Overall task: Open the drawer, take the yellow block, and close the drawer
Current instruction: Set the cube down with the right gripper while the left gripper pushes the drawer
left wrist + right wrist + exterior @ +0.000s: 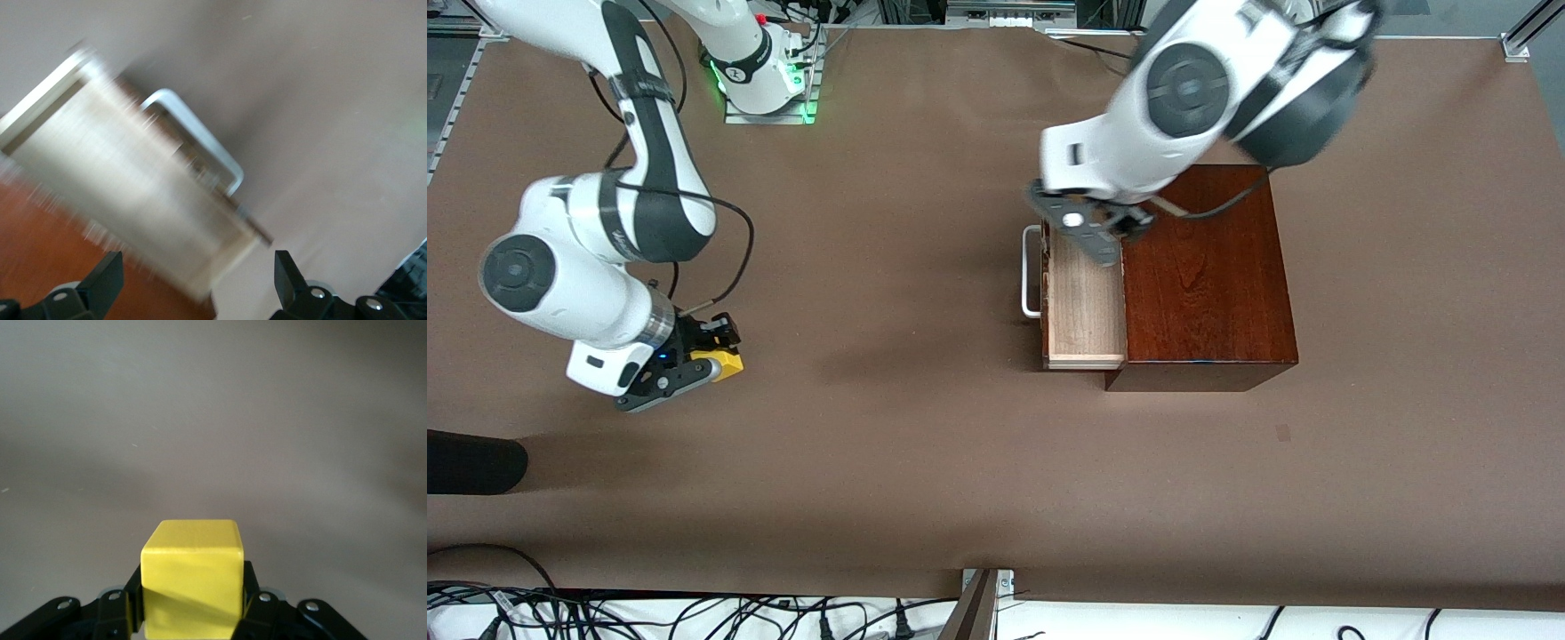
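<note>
The drawer (1085, 302) of the dark red-brown wooden box (1209, 276) stands pulled open toward the right arm's end. Its pale inside looks empty and its white handle (1032, 271) points outward. My left gripper (1107, 236) is open and empty over the drawer's farther part, next to the box. In the left wrist view the gripper (197, 273) hangs over the blurred drawer (133, 187), its handle (200, 133) and the box top (33, 260). My right gripper (713, 357) is shut on the yellow block (727, 364), well above the table at the right arm's end. In the right wrist view the gripper (193, 610) clamps the block (193, 577) on both sides.
The brown table (889, 444) stretches between the two arms. A dark object (471, 462) lies at the right arm's end, nearer to the camera than the right gripper. Cables (649, 613) run along the near edge.
</note>
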Robot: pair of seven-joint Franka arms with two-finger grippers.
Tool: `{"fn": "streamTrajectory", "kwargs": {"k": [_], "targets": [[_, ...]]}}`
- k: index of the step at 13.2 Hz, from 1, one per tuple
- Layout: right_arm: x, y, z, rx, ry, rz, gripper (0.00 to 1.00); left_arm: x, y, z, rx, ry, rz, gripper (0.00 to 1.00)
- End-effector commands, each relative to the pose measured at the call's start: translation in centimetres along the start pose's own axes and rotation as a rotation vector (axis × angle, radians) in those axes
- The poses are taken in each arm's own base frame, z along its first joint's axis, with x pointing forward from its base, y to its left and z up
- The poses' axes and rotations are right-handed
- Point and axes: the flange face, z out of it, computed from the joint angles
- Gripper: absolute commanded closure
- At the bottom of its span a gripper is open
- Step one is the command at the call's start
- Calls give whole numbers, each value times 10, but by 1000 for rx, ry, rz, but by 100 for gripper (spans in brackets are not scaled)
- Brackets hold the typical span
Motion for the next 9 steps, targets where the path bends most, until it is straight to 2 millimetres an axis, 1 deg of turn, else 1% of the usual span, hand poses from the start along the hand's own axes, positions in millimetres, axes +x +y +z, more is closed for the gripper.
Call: {"fn": "streamTrajectory", "kwargs": {"k": [1, 2, 3, 4, 5, 7, 8, 9], "targets": [[-34, 1, 35, 6, 30, 132, 100, 41, 17, 31, -10, 63, 223, 0], [-41, 2, 50, 3, 37, 155, 100, 51, 25, 47, -6, 81, 338, 0], [-48, 3, 65, 1, 40, 174, 100, 61, 27, 64, -3, 90, 426, 0], [-55, 2, 82, -5, 47, 192, 100, 70, 40, 78, 16, 113, 518, 0], [-61, 2, 97, -9, 52, 216, 100, 78, 45, 94, 32, 126, 581, 0], [-67, -3, 116, -9, 39, 250, 100, 90, 35, 135, 35, 110, 706, 0], [-70, -4, 122, -8, 27, 254, 100, 93, 30, 153, 29, 94, 748, 0], [-73, -6, 128, -6, 16, 255, 100, 93, 33, 163, 28, 77, 789, 0]]}}
